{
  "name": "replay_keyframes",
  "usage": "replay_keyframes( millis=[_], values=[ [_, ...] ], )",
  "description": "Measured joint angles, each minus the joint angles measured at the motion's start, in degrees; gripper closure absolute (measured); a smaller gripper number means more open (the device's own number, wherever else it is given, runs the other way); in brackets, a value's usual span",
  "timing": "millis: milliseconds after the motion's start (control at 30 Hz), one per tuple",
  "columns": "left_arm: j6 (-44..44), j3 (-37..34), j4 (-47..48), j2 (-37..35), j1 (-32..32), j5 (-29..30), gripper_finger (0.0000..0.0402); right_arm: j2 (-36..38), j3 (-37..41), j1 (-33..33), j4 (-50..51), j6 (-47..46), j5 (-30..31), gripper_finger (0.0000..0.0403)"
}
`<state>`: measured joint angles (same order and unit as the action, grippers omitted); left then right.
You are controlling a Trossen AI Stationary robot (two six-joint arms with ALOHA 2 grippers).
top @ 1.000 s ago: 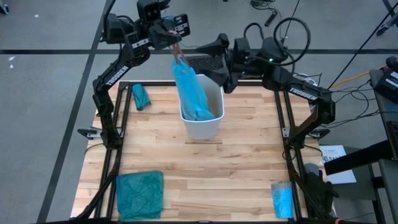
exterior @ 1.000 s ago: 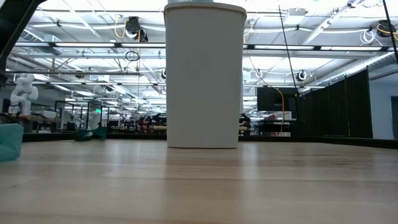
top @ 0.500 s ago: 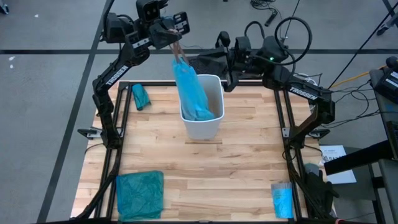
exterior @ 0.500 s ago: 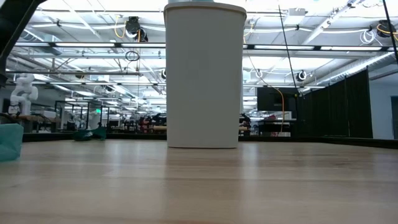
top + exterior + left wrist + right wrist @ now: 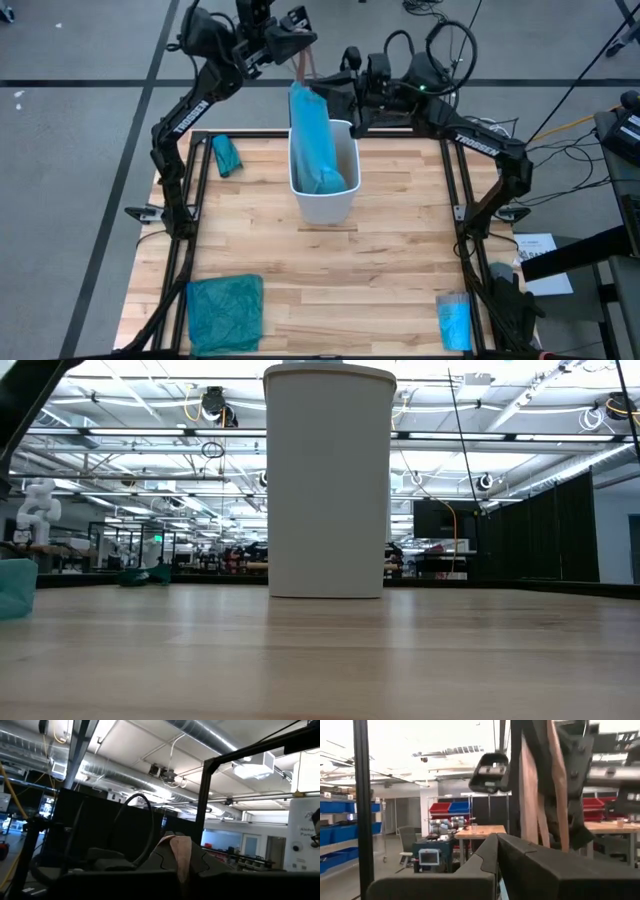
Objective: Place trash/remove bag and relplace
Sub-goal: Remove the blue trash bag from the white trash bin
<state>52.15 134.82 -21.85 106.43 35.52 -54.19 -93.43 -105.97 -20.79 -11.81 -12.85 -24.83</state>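
The thin, translucent sky-blue plastic bin liner (image 5: 313, 140) hangs stretched out of the white plastic waste bin (image 5: 330, 205), which stands on the pale wooden tabletop (image 5: 380, 270) near its far edge. The liner's long axis runs up and down: its gathered neck points upward and away from the camera side of the tabletop, while its fuller bottom sits inside the bin.

The left gripper (image 5: 303, 55) has its fingers closed tight on the drawstrings of the liner, above and beyond the bin's far rim; a tan strip pinched between the fingers (image 5: 180, 857) shows in the left wrist view. The right gripper (image 5: 335, 95) sits just beside the liner's upper part with its fingers pressed fully together; whether they catch any plastic cannot be told.

Compared with a second ago, the liner is drawn straighter and higher, the left gripper has shifted toward the right arm, and the right gripper has moved in closer and gone from wide open to closed.

A folded teal-green plastic bag (image 5: 225, 312) lies at the near left corner, well apart.
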Motion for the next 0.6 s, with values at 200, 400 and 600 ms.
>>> replay_keyframes(
  millis=[200, 400, 600],
  values=[
    [0.01, 0.0, -0.04, 0.01, 0.03, -0.97, 0.0402, 0.07, -0.02, -0.58, 1.37, -0.49, 0.52, 0.0403],
    [0.34, 0.0, -0.04, 0.01, 0.52, -1.01, 0.0402, 0.62, -0.06, 0.0, 1.43, 1.76, -0.57, 0.0403],
    [5.38, 0.0, -0.81, -0.03, 0.25, -1.06, 0.0402, 2.58, -9.38, -6.27, 16.49, 0.36, 1.19, 0.0403]
  ],
)
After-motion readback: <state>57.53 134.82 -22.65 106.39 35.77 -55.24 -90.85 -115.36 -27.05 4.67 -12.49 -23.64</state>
